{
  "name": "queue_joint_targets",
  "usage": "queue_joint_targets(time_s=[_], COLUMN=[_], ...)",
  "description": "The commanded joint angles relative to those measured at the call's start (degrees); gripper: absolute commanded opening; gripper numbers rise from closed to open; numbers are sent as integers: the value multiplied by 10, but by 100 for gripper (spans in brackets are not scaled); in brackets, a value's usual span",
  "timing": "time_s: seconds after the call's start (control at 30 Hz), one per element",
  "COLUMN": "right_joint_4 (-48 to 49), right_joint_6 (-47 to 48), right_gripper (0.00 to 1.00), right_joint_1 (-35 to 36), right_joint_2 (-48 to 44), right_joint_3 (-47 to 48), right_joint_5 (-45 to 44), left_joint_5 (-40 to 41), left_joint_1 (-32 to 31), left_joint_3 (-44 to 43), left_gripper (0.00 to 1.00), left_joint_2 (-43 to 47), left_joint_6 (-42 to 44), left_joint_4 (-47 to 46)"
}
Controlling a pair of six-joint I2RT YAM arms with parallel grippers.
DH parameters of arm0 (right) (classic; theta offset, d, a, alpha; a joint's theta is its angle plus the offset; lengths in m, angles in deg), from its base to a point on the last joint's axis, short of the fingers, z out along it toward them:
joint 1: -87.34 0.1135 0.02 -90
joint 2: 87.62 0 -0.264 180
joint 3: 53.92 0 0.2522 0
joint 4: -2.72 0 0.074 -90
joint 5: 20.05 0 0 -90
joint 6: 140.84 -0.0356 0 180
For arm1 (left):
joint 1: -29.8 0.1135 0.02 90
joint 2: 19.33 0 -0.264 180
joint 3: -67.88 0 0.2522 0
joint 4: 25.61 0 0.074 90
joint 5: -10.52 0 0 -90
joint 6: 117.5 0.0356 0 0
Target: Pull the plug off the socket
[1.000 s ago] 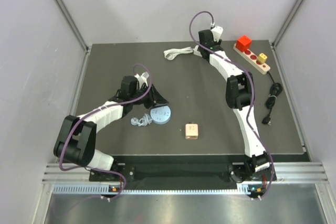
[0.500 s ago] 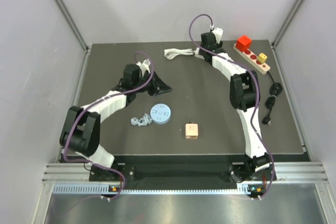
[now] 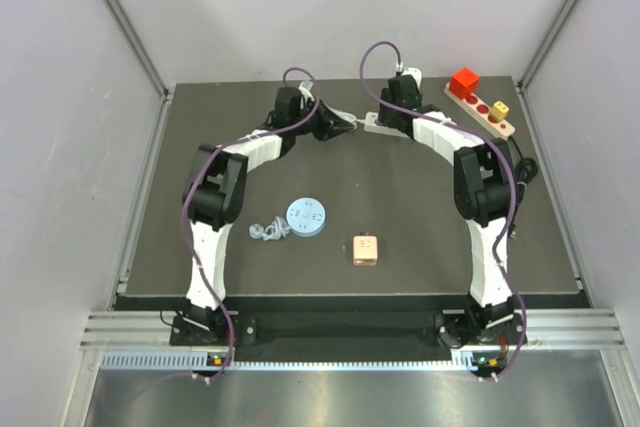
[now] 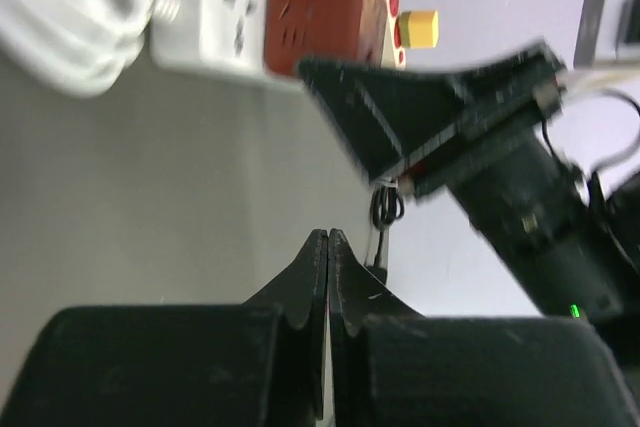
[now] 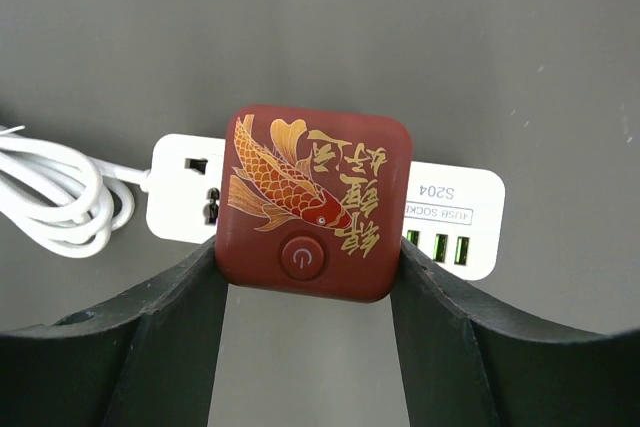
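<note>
A dark red square plug [image 5: 312, 212] with a gold koi print sits in the white socket strip [image 5: 455, 215] at the back of the table. My right gripper [image 5: 308, 259] is shut on the plug, one finger pressed on each side. In the left wrist view the plug [image 4: 320, 12] and socket [image 4: 205, 22] lie ahead, with the right gripper's black fingers [image 4: 400, 117] over the plug. My left gripper [image 4: 328, 239] is shut and holds nothing. From above, it [image 3: 345, 125] lies just left of the socket [image 3: 372, 125], over the coiled white cord [image 4: 55, 17].
A wooden board [image 3: 483, 107] with a red cube and pegs lies at the back right, a black cable [image 3: 518, 187] in front of it. A blue disc [image 3: 306, 216], a small white cord bundle [image 3: 265, 231] and a wooden cube [image 3: 365, 249] sit mid-table.
My left arm has swung from beside the blue disc to the back of the table next to the socket, and its jaws have closed. The right gripper has stayed on the plug.
</note>
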Motion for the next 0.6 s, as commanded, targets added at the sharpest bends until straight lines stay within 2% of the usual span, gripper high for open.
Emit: queue_joint_targets(time_s=[0.0, 0.2, 0.37, 0.43, 0.57], right_joint_4=[8, -2, 3, 7, 8], right_joint_6=[-15, -31, -41, -44, -36], right_gripper=[0, 0, 0, 0, 0], right_joint_1=[9, 9, 10, 10, 10], right_joint_2=[-64, -72, -80, -81, -80], right_joint_3=[1, -14, -33, -41, -52], right_joint_5=[48, 52, 51, 52, 59], left_joint_5=[19, 90, 150, 162, 165], left_joint_1=[-25, -59, -79, -83, -83], left_joint_3=[-83, -164, -204, -224, -249], left_gripper=[0, 0, 0, 0, 0], left_joint_2=[-32, -105, -150, -171, -192], left_joint_6=[-13, 7, 5, 9, -8], left_joint_4=[-3, 61, 71, 93, 74])
